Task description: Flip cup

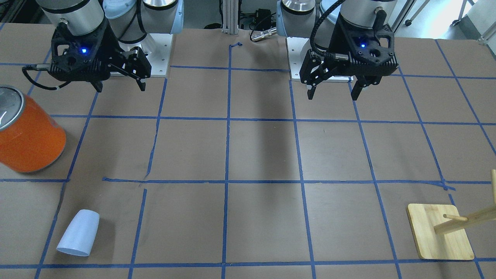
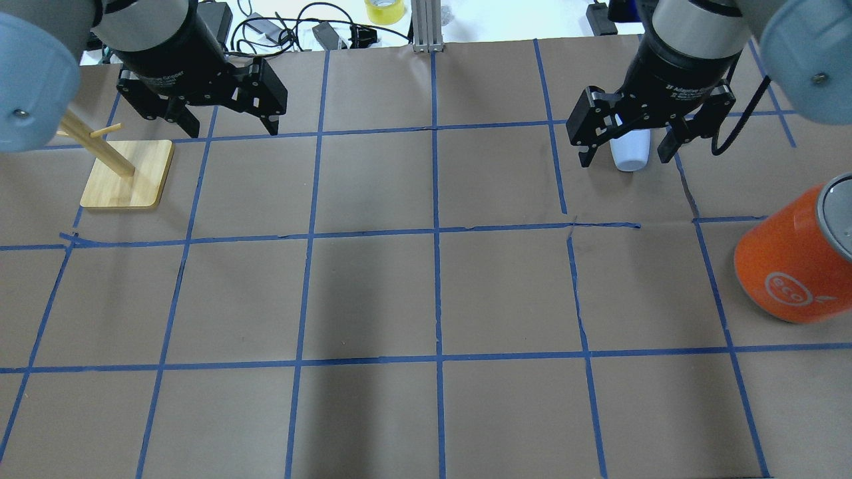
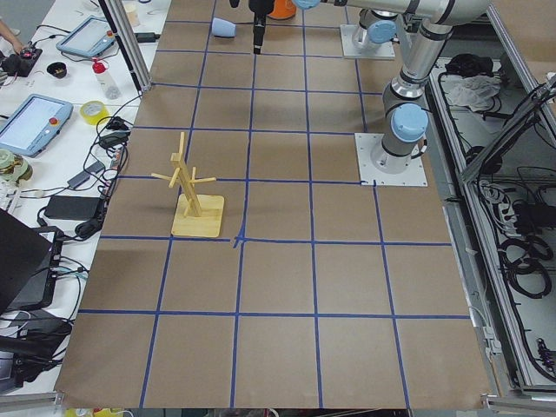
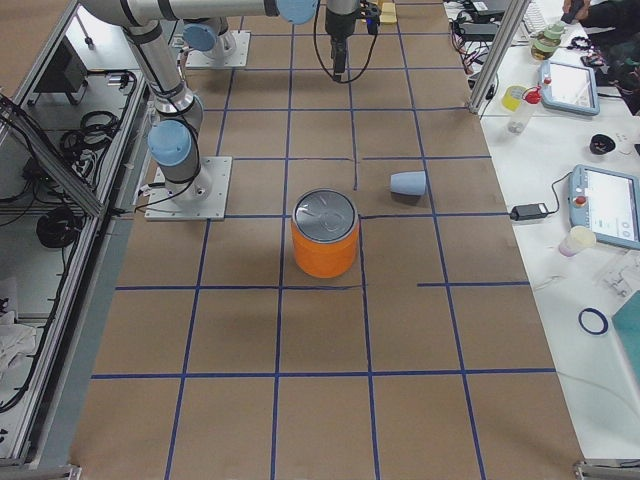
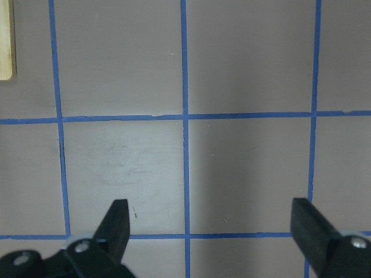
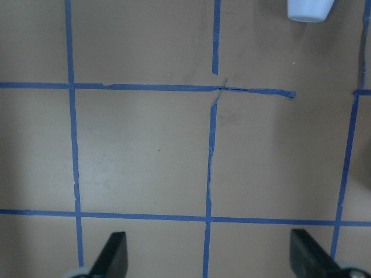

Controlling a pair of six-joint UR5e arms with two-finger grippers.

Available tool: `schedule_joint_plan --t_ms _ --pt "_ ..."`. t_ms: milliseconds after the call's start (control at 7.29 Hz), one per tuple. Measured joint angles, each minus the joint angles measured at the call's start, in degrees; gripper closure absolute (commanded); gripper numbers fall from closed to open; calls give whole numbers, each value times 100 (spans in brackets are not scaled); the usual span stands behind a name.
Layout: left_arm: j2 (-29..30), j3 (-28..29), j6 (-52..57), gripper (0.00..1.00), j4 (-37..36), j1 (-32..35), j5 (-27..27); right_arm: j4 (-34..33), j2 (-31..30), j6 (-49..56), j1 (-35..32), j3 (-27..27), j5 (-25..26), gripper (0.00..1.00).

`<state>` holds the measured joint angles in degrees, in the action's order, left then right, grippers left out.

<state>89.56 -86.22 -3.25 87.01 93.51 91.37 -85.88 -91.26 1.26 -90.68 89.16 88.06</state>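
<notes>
Right wrist-mounted view, nearest first: beneath the right gripper point(image 6: 207, 234), spread wide and empty, only taped table point(image 6: 145, 150). Off to its right and ahead, outside that frame, orange can point(image 1: 31, 135); risks a knock on a careless sweep. Farther ahead, slightly right, the cup point(image 6: 310, 8), cut off at the top edge, seemingly on its side, narrow end toward the tool. Could roll off if touched by one finger first, or squirt from a pinch on its smooth taper. Cannot make out mouth or interior in any view. Well off leftward, left gripper point(image 5: 208, 202), likewise wide, empty.
</notes>
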Motion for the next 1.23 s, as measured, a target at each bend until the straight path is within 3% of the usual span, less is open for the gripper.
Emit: schedule_joint_plan --t_ms 411,1234 --pt "0 7 0 0 0 -4 3 -270 256 35 446 28 161 0" --pt "0 8 0 0 40 -8 13 -2861 1925 142 1035 370 219 0"
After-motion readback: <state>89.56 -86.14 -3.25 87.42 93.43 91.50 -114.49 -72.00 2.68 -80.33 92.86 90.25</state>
